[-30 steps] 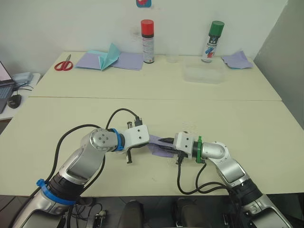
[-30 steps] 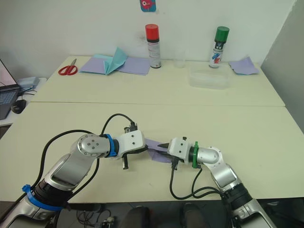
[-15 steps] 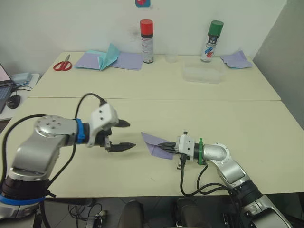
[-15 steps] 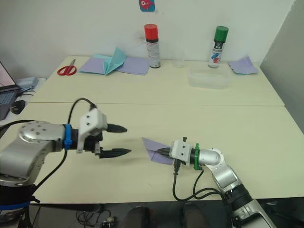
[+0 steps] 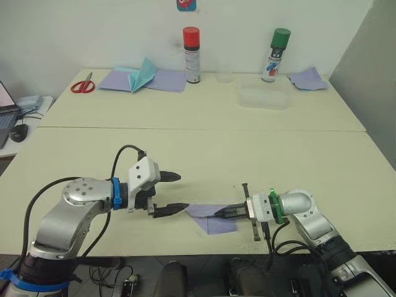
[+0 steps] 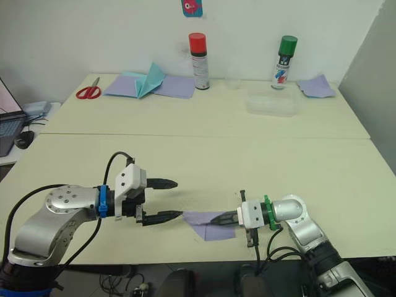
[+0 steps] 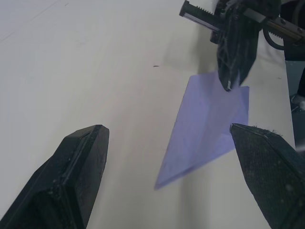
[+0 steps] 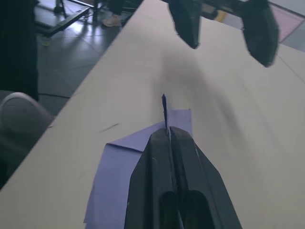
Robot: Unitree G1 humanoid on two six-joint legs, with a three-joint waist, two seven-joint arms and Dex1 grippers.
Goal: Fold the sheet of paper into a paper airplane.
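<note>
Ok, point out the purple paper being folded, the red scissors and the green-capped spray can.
paper airplane (image 6: pixel 213 224), right eye view, on its flat lavender wing.
red scissors (image 5: pixel 81 85), left eye view, on the handles.
green-capped spray can (image 5: pixel 275 55), left eye view, on the can's body below the cap.

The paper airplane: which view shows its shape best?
The left wrist view: the paper airplane lies in full outline, with the right gripper shut on it. The eye views show it small; the right wrist view hides part behind the fingers.
</note>
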